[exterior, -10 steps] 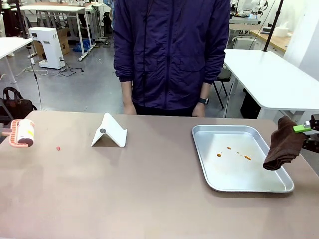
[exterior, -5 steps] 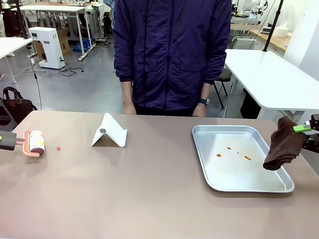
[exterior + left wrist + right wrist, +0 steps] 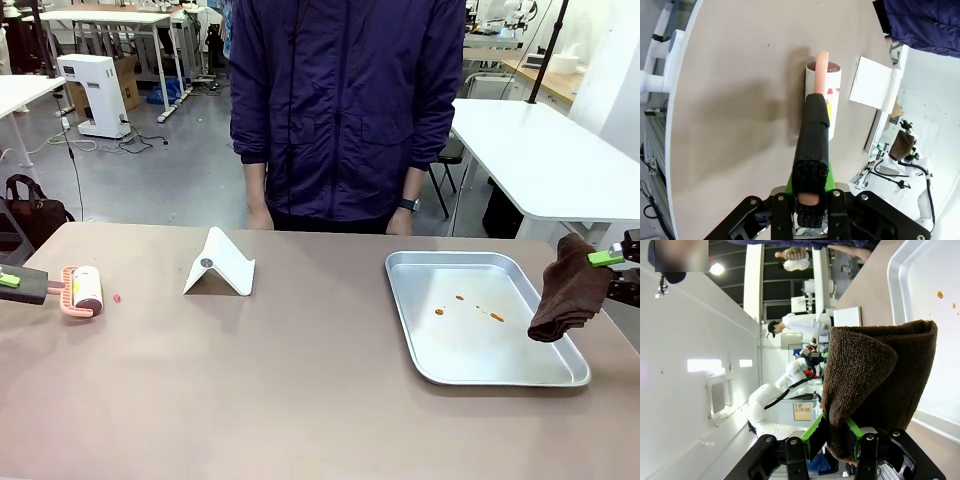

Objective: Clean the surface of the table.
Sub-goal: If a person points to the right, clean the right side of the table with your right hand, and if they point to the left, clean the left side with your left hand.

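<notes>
- The table spreads tan across the near scene.
- The right gripper pinches a brown cloth at the right edge.
- The left gripper, clamped on the lint roller handle, sits far left, with the handle running left-right.
- A pink speck lies just right of the roller, so the left arm is nearer.

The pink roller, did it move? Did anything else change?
The pink roller slid right across the table toward the pink speck, held in the left tool. The right tool, its brown cloth, the tray and the white stand stayed put.
</notes>
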Controlling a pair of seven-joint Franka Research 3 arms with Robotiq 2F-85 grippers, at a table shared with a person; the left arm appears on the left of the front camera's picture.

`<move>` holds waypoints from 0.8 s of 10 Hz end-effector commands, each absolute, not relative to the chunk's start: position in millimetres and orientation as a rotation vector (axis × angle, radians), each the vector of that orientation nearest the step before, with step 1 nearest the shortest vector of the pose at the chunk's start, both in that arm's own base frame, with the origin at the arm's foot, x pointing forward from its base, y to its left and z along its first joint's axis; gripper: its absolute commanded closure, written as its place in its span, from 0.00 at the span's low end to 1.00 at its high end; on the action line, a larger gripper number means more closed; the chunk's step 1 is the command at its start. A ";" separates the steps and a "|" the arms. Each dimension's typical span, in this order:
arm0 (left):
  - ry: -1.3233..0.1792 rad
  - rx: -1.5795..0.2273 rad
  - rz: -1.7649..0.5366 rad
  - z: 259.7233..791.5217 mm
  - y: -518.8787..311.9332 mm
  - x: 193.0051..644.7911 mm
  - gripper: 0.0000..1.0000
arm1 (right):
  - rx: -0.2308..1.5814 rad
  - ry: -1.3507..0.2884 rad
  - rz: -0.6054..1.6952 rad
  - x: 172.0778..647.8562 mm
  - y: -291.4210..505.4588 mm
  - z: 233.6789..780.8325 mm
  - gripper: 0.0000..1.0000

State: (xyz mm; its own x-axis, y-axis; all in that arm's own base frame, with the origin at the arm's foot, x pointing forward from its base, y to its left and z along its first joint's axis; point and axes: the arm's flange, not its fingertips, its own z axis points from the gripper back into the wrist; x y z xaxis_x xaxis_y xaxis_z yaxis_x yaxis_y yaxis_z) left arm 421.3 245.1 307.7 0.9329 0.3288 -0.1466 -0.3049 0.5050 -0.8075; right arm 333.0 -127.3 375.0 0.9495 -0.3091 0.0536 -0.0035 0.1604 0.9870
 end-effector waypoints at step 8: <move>0.051 -0.950 0.364 309.0 172.1 457.1 0.78 | 1.391 -0.260 -0.243 332.6 -126.8 381.6 0.97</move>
State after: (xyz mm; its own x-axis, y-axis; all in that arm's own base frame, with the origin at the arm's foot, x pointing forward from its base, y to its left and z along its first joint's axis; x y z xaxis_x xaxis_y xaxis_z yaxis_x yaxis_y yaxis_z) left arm 462.5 178.8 315.1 0.9435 0.2855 -0.1681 -0.3022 0.5340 -0.7896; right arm 333.0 -127.3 375.0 0.9495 -0.3092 0.0533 -0.0032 0.1603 0.9871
